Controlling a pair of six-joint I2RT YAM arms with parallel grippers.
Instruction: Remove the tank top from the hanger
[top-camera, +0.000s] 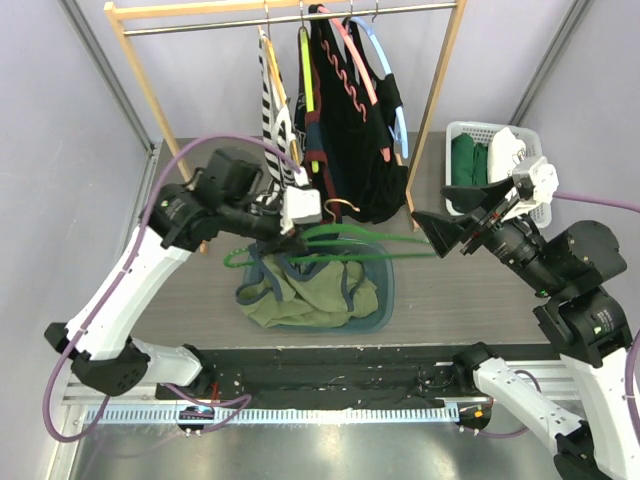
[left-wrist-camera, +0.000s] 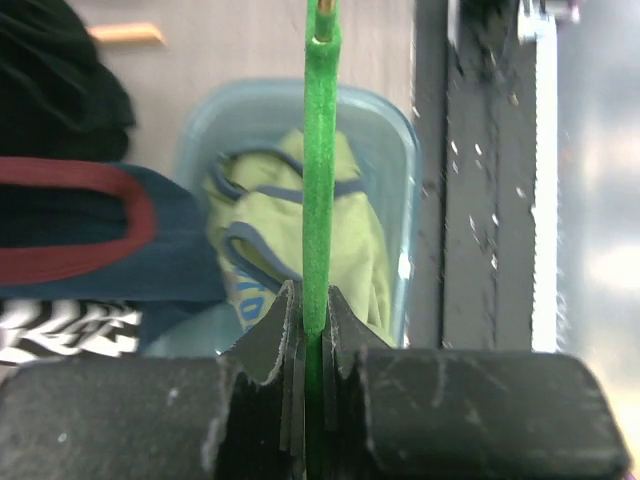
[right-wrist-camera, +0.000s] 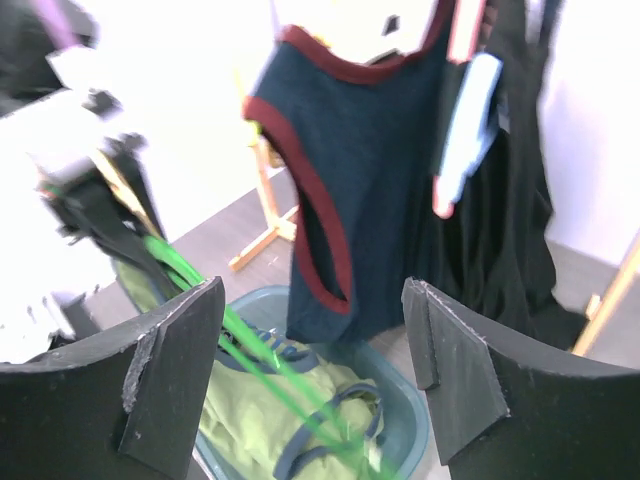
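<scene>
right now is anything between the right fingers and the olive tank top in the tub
Yes: the green hanger, clamped in the left fingers, stretches across above the blue tub. In the right wrist view it crosses between the open right fingers and the olive tank top lying inside.

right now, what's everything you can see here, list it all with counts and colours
rack: one, wood with a metal bar, at the back
striped top: one, black and white, on the rack
navy top: one, red trim, on the rack
black garments: two, on the rack
hanger: one, green, above the tub
tank top: one, olive with blue trim, in the tub
tub: one, blue, mid-table
basket: one, white, back right
cloth: one, green, in the basket
left pincer: black, shut on the hanger
right pincer: black, open, by the hanger's right end
</scene>
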